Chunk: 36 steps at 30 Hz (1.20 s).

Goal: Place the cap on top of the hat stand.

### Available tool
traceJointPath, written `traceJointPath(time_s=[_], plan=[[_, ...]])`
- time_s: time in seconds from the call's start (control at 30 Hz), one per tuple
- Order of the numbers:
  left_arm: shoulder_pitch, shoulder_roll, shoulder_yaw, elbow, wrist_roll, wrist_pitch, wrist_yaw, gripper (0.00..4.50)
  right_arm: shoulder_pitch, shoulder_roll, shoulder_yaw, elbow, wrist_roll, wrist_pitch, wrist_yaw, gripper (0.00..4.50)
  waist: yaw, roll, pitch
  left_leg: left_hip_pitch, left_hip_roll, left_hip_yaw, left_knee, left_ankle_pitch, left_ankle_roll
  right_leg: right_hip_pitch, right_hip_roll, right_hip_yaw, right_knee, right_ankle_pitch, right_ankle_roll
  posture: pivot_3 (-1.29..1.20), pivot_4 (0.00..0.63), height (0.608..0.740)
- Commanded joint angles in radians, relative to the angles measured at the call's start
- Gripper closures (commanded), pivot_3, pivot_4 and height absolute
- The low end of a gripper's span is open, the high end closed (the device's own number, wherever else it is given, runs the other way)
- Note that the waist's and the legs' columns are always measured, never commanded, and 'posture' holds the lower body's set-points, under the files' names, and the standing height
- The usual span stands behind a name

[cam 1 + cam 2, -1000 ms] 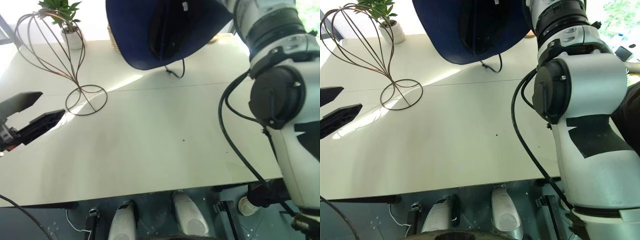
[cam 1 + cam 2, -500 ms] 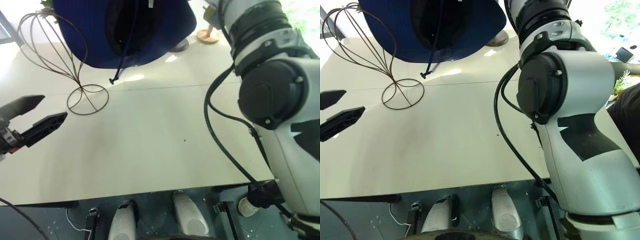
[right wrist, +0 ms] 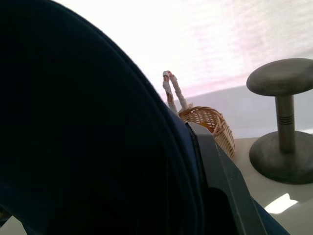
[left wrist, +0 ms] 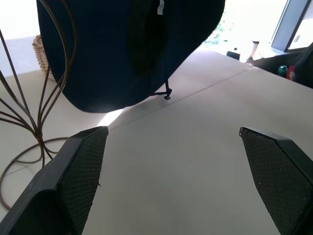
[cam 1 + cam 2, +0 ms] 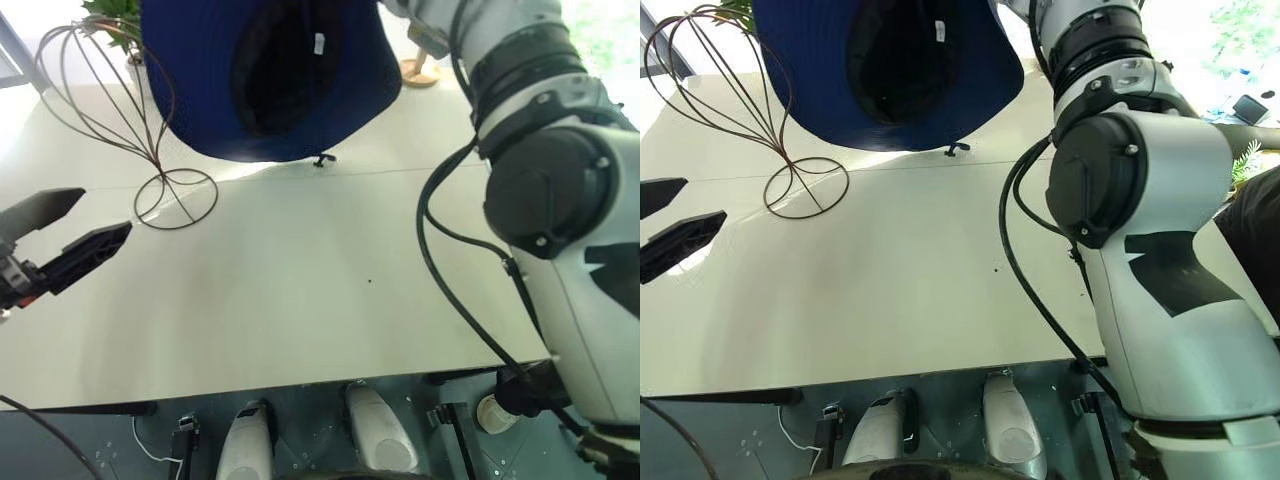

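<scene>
Navy fabric hat, the cap (image 5: 270, 80), is hanging in the air from the right gripper (image 3: 205, 161), whose fingers are pinched together on the brim edge. Underside and dark crown hollow are facing the head camera; the chin cord (image 5: 322, 159) is dangling just above the table (image 5: 300, 290). Cap is sitting beside and partly behind the hat stand (image 5: 110, 110), not yet over the wire cage top.

Left gripper (image 4: 171, 171) is waiting well above the table's left, fingers spread apart, holding nothing.

Handling judgement: cloth looks light and floppy, brim sagging under its own weight, so one pinch point is letting it swing and fold. Better hold is probably the brim close to the crown. Wire stand looks light too; a dragging brim or cord could be snagging a wire and tipping it.

Basket (image 3: 208, 122) and grey pedestal (image 3: 283, 122) are standing behind.
</scene>
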Motion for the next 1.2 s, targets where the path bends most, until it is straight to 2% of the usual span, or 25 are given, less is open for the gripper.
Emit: traceJointPath(time_s=[0.03, 0.5, 0.63, 0.77, 0.97, 1.07, 1.2], plan=[[-0.014, 0.018, -0.003, 0.006, 0.005, -0.025, -0.009, 0.00, -0.031, -0.030, -0.003, -0.028, 0.007, 0.000, 0.005, 4.48, -0.001, 0.000, 0.000, 0.000, 0.000, 0.000, 0.000, 0.000, 0.000, 0.000, 0.000, 0.000, 0.000, 0.000, 0.000, 0.00, 0.150, 0.740], [-0.037, 0.017, -0.029, 0.013, 0.021, -0.031, -0.022, 0.00, -0.053, -0.017, -0.157, -0.029, 0.161, 0.032, -0.083, 4.48, -0.001, 0.000, 0.000, 0.000, 0.000, 0.000, 0.000, 0.000, 0.000, 0.000, 0.000, 0.000, 0.000, 0.000, 0.000, 0.00, 0.150, 0.740], [-0.035, 0.013, -0.029, 0.010, 0.025, -0.031, -0.021, 0.00, -0.104, 0.045, -0.176, -0.032, 0.200, 0.022, -0.017, 4.48, -0.007, 0.001, 0.001, 0.000, 0.000, 0.000, 0.000, 0.000, 0.000, 0.000, 0.000, 0.000, 0.000, 0.000, 0.000, 0.00, 0.150, 0.740], [-0.036, 0.014, -0.018, -0.004, 0.010, -0.026, -0.008, 0.00, -0.128, 0.082, -0.202, -0.029, 0.226, -0.015, -0.034, 4.48, -0.004, 0.001, 0.001, 0.000, 0.001, -0.001, -0.001, 0.000, 0.000, -0.001, 0.002, 0.000, 0.001, 0.000, 0.000, 0.00, 0.150, 0.740], [0.010, -0.024, 0.054, -0.053, -0.043, -0.018, 0.045, 0.00, -0.157, 0.136, -0.183, -0.027, 0.212, -0.051, 0.016, 4.48, -0.001, 0.000, 0.000, -0.001, 0.000, 0.000, 0.000, 0.000, 0.000, 0.000, -0.001, 0.000, -0.002, 0.000, 0.000, 0.00, 0.150, 0.740], [0.041, -0.045, 0.074, -0.067, -0.038, -0.027, 0.072, 0.00, -0.176, 0.170, -0.132, -0.030, 0.167, -0.074, 0.055, 4.48, -0.004, 0.000, 0.000, -0.001, 0.000, 0.000, 0.000, 0.000, 0.000, 0.000, 0.000, 0.000, -0.001, 0.000, 0.000, 0.00, 0.150, 0.740], [0.048, -0.055, 0.086, -0.071, -0.048, -0.042, 0.104, 0.00, -0.158, 0.176, -0.117, -0.025, 0.153, -0.066, 0.007, 4.48, -0.002, 0.000, 0.000, 0.000, 0.001, -0.001, -0.001, 0.000, 0.000, -0.001, 0.002, -0.001, 0.000, 0.000, 0.000, 0.00, 0.150, 0.740]])
